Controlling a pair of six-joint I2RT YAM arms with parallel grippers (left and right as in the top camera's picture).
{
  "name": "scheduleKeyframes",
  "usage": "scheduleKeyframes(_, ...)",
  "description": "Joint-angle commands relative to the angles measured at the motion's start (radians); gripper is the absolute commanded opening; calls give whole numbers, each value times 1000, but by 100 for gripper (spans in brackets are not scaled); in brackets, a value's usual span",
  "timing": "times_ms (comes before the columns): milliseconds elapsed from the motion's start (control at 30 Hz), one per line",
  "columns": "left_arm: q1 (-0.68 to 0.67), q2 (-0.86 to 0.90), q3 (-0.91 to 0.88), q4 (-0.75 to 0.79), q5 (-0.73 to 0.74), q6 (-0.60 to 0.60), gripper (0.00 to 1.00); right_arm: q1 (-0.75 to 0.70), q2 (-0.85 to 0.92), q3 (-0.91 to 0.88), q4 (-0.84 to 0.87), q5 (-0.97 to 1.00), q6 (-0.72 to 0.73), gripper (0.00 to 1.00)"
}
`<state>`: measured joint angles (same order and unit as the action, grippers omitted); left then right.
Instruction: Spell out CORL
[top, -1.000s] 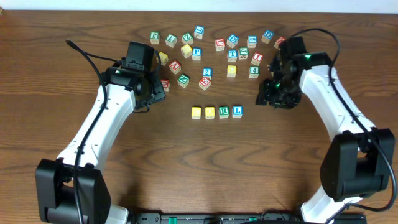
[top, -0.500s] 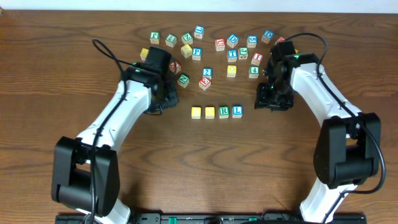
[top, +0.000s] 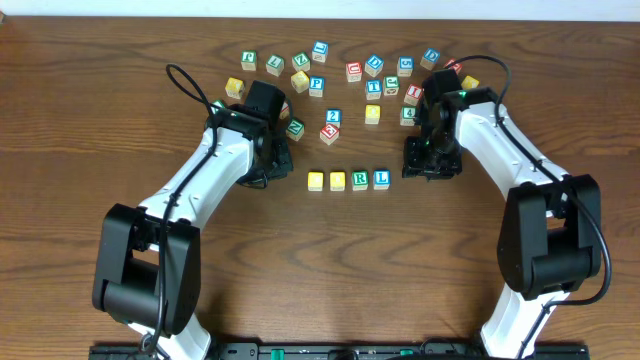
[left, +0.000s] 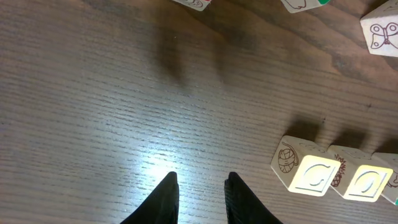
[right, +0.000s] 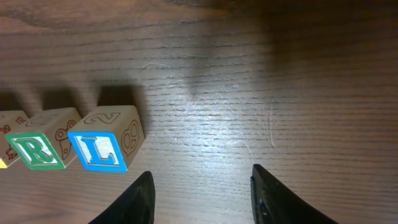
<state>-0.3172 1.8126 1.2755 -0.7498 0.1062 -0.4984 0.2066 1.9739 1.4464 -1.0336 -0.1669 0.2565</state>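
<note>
Right pincer (right: 200, 186) spread, beside L block (right: 99, 149)

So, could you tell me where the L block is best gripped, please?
Probably from above, right gripper closing on the near and far faces of the L block: the R block crowds its left face, so only that pair is free.

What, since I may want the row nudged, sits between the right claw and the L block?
Nothing visible. Only bare table lies between the open right claw and the L block; the R block sits beyond it, on its far side.
</note>
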Motion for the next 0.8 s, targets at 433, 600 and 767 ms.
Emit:
scheduleKeyframes(433, -5, 54, -13, 5, -1, -5, 25, 14, 8, -49, 18, -5, 58, 44)
scheduleKeyframes(600, -17, 63, -13, 16, -1, -5, 25, 31, 8, -49, 33, -5, 61, 45)
scheduleKeyframes(767, -32, 63, -13, 24, -1, -5, 25, 55, 8, -49, 51, -5, 74, 45)
